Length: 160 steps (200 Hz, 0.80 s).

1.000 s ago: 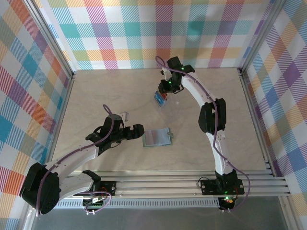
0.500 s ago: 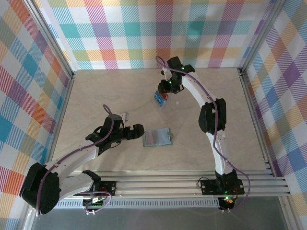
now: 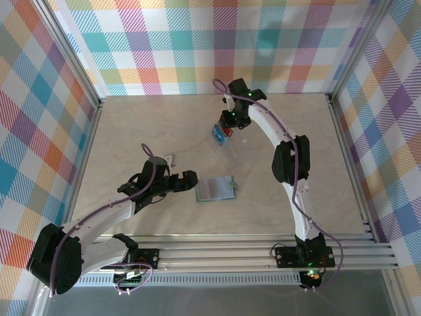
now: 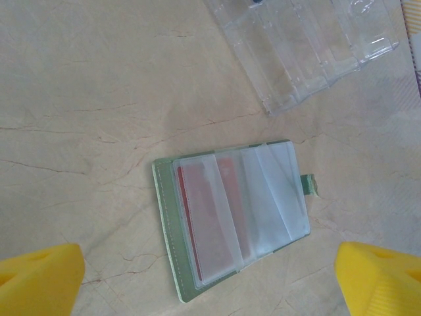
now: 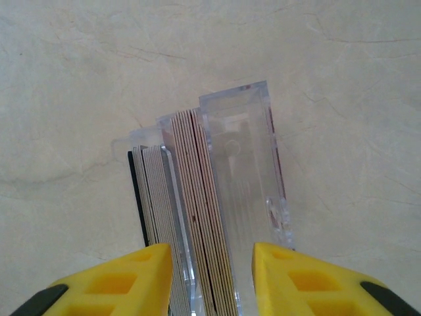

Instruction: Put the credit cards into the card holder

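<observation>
Reaching for cards in the clear tray, wallet lying open.
Your right gripper sits narrow astride the cards standing on edge in the clear tray, toward the table's far edge; whether it pinches any, you cannot tell. Left gripper hangs wide just beside the wallet, toward the near edge. Risk: those fingers span several cards plus a tray wall, so a lift may take a bundle or drag the tray along.

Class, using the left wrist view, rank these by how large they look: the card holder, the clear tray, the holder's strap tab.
1. card holder
2. clear tray (cropped by the frame, so unsure)
3. strap tab
</observation>
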Tool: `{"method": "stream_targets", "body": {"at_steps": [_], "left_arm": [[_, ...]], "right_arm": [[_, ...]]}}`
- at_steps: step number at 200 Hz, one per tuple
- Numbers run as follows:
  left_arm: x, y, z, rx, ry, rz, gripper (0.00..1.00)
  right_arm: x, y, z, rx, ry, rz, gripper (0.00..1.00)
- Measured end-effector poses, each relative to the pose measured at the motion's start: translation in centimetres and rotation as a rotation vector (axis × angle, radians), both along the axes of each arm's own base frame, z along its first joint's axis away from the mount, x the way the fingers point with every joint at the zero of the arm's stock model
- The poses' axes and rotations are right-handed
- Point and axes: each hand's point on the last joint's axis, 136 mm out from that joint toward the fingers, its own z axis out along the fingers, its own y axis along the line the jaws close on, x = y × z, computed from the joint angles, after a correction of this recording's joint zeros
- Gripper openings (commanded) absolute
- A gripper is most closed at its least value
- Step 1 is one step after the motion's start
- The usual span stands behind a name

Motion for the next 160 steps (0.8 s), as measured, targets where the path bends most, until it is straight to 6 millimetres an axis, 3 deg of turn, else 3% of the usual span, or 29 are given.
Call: {"method": "stream_targets", "body": {"at_steps": [71, 160], "left_arm": [[0.0, 0.0, 0.0, 0.000, 0.001, 0.000, 0.97], [0.0, 0.1, 0.0, 0.000, 0.000, 0.002, 0.97]], "right_arm": [[-0.5, -2.1, -0.5, -0.017, -0.001, -0.075, 0.39], [-1.3, -0.5, 0.1, 0.059, 0.030, -0.034, 0.35]]}}
